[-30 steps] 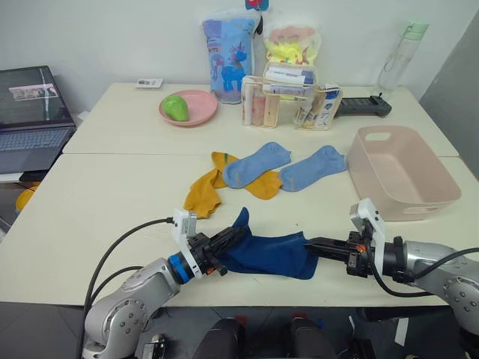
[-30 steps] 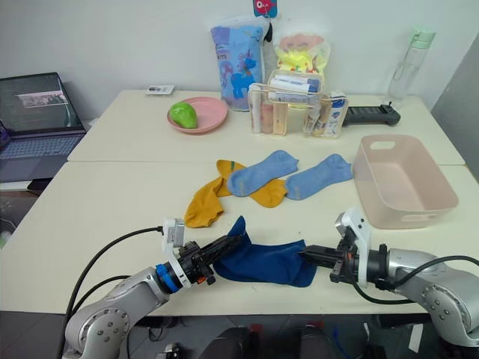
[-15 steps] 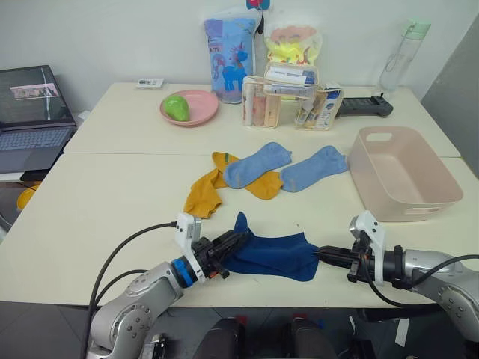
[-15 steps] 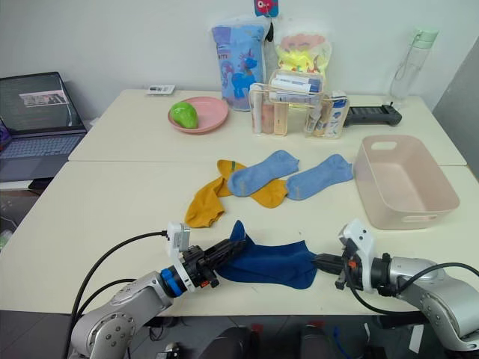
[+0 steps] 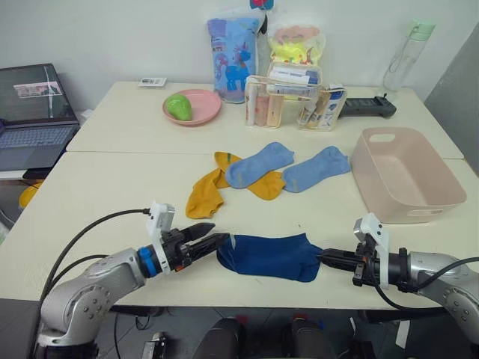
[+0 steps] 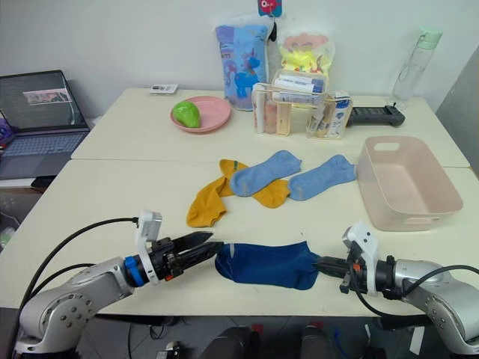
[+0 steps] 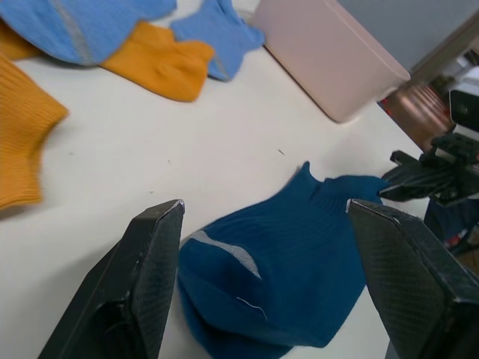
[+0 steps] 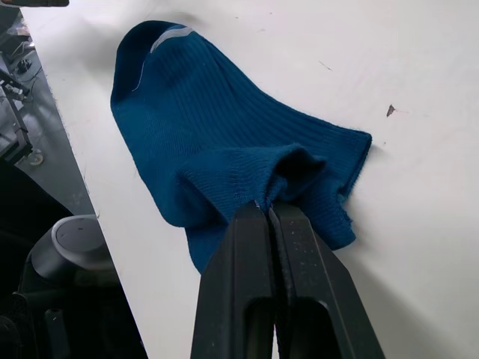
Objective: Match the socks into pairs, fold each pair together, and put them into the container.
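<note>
A navy blue sock (image 5: pixel 269 256) lies flat near the table's front edge. My right gripper (image 5: pixel 322 257) is shut on its cuff at the right end, and the knit bunches at the fingertips (image 8: pixel 254 217). My left gripper (image 5: pixel 218 232) stands open just left of the sock's toe, and its fingers (image 7: pixel 153 247) touch nothing. Two mustard yellow socks (image 5: pixel 202 196) and two light blue socks (image 5: pixel 258 163) lie overlapped at mid-table. The pale pink container (image 5: pixel 441 196) stands at the right with nothing in it.
At the back stand a round pink plate (image 5: pixel 196 114) with a green fruit, a clear organiser of bottles (image 5: pixel 288 101), two bags, a water bottle (image 5: pixel 404 52) and a black remote. A laptop (image 5: pixel 30 112) sits at far left.
My left gripper has opened, let go of the navy sock and drawn back to the left. The raised end of the sock has dropped flat. The right gripper keeps its hold.
</note>
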Tool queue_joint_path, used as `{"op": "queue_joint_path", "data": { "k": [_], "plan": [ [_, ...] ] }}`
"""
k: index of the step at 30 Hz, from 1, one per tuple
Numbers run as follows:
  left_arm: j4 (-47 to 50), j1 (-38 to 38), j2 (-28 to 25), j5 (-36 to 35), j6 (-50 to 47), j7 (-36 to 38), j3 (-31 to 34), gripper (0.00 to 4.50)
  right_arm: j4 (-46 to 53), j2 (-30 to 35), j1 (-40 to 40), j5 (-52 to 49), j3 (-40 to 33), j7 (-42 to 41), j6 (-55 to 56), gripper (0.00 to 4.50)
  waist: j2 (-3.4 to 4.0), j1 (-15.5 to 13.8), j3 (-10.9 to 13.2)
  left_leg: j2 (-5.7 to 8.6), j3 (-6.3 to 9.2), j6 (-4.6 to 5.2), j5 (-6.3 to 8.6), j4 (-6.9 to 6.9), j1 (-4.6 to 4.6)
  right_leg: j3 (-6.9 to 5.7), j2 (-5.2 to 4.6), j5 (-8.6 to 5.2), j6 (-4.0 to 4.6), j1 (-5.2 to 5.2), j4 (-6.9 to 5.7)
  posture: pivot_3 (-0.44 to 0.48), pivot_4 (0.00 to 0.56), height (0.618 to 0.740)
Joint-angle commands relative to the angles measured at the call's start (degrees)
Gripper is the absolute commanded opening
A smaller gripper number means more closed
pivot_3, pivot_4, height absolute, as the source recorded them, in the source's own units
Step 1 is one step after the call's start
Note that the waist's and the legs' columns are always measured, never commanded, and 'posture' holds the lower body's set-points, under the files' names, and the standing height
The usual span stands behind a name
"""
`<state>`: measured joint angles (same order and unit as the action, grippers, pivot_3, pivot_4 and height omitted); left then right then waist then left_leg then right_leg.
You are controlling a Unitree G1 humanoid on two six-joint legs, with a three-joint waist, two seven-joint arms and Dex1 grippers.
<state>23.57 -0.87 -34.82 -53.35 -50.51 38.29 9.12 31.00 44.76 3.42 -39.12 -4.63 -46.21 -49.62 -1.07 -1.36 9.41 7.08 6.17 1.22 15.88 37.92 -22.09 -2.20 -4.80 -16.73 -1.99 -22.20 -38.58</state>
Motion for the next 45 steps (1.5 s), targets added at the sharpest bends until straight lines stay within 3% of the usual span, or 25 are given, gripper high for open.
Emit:
{"op": "queue_joint_path", "data": {
  "k": [1, 10, 14, 22, 32, 38, 44, 45],
  "plan": [
    [-0.26, 0.24, -0.88, 0.20, -1.08, -0.16, 0.19, 3.62, 1.13, 0.29, -0.04, -0.62, -0.50, -0.34, 0.62, 0.00, 0.01, 0.11, 0.00, -0.01, -0.01, -0.02, -0.01, -0.01, 0.00, 0.00, 0.00, 0.00, 0.00, -0.01, 0.00, 0.000, 0.150, 0.740],
    [-1.18, -0.28, -2.62, 5.67, 1.91, 3.11, -2.50, 3.62, 2.01, -0.37, -1.19, -1.29, -1.23, 1.03, 0.29, 0.00, 0.02, -0.03, 0.01, -0.01, 0.00, 0.13, 0.07, 0.00, 0.00, 0.00, -0.01, 0.00, 0.01, -0.01, -0.01, 0.000, 0.150, 0.740],
    [-1.36, -0.54, -1.90, 6.52, 3.35, 3.78, -2.80, 2.76, 1.48, 0.24, -2.42, -0.64, -0.91, 1.43, 0.47, 0.00, 0.03, -0.02, 0.02, -0.02, 0.01, 0.11, 0.06, -0.01, 0.00, 0.00, -0.01, 0.00, 0.01, -0.02, -0.01, 0.000, 0.150, 0.740],
    [-0.81, -0.29, -2.31, 8.56, 5.18, 5.51, -3.62, 0.22, -1.85, 1.23, -4.50, 3.77, 1.92, 0.97, 2.13, 0.00, 0.03, -0.03, 0.02, -0.01, 0.01, 0.12, 0.07, -0.01, 0.00, 0.00, -0.01, 0.00, 0.01, -0.01, 0.00, 0.000, 0.150, 0.740],
    [0.86, -0.87, -2.06, 8.60, 5.89, 6.31, -4.59, 0.22, -2.61, 1.28, -5.21, 4.61, 2.52, 0.42, 1.97, 0.00, 0.03, -0.03, 0.02, -0.01, 0.01, 0.12, 0.07, -0.01, -0.01, 0.00, -0.01, 0.00, 0.01, -0.01, 0.00, 0.000, 0.150, 0.740],
    [-0.95, -0.80, -3.33, 14.83, 8.56, 6.25, -7.57, 0.22, -2.29, 0.73, -6.49, 4.07, 2.63, 0.61, 1.75, 0.00, 0.04, -0.02, 0.02, -0.01, 0.00, 0.12, 0.07, -0.01, -0.01, 0.00, -0.01, 0.00, 0.01, -0.01, 0.00, 0.000, 0.150, 0.740],
    [-0.18, -0.85, -2.24, 11.66, 7.26, 6.95, -4.90, 0.22, -2.41, 0.94, -6.54, 3.90, 2.68, 0.49, 1.64, 0.00, 0.04, -0.05, 0.02, -0.01, 0.02, 0.11, 0.06, -0.01, -0.03, -0.01, -0.01, 0.00, 0.01, -0.03, 0.02, 0.000, 0.150, 0.740],
    [-0.22, -1.09, -2.43, 12.35, 8.36, 7.25, -4.87, 0.40, -2.40, 0.96, -6.48, 3.87, 2.67, 0.47, 1.64, 0.00, 0.04, -0.04, 0.02, -0.01, 0.01, 0.11, 0.07, -0.01, -0.03, -0.01, -0.01, 0.00, 0.01, -0.02, 0.02, 0.000, 0.150, 0.740]
  ]
}}
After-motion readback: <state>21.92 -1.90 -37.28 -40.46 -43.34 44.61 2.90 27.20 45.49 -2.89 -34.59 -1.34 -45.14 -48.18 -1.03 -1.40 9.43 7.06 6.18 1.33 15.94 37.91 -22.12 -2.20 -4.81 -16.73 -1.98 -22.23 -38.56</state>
